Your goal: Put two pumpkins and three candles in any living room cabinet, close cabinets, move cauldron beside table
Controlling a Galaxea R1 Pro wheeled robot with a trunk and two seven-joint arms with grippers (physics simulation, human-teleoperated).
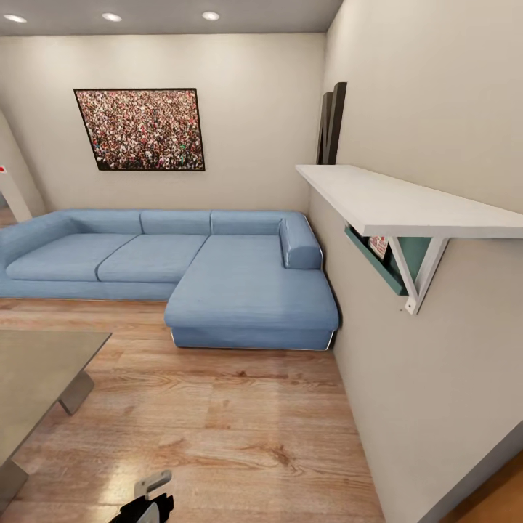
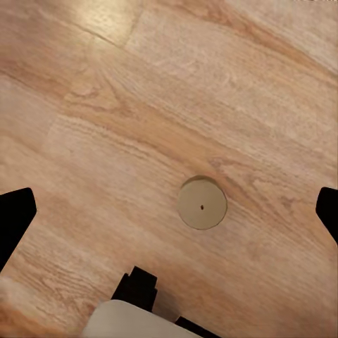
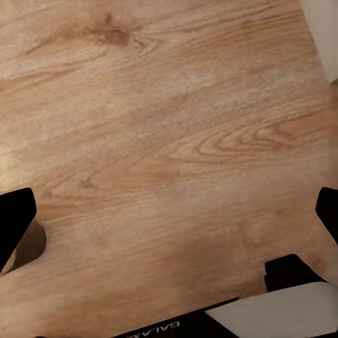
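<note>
One candle (image 2: 202, 203), a stubby whitish cylinder seen from above, stands upright on the wooden floor. My left gripper (image 2: 171, 215) hangs open above it, with its dark fingertips (image 2: 15, 215) far apart and the candle between them, nearer one side. My right gripper (image 3: 172, 217) is open too, over bare floor. A pale rounded shape (image 3: 32, 246) peeks out beside one of its fingertips; I cannot tell what it is. The table (image 1: 36, 363), with its glossy grey top, is at the left of the head view. The pumpkins, the cabinet and the cauldron are out of view.
A blue corner sofa (image 1: 218, 276) fills the far side of the room under a framed picture (image 1: 139, 129). A white wall shelf (image 1: 392, 200) juts from the right wall at head height. Wooden floor (image 1: 240, 428) lies between table, sofa and wall.
</note>
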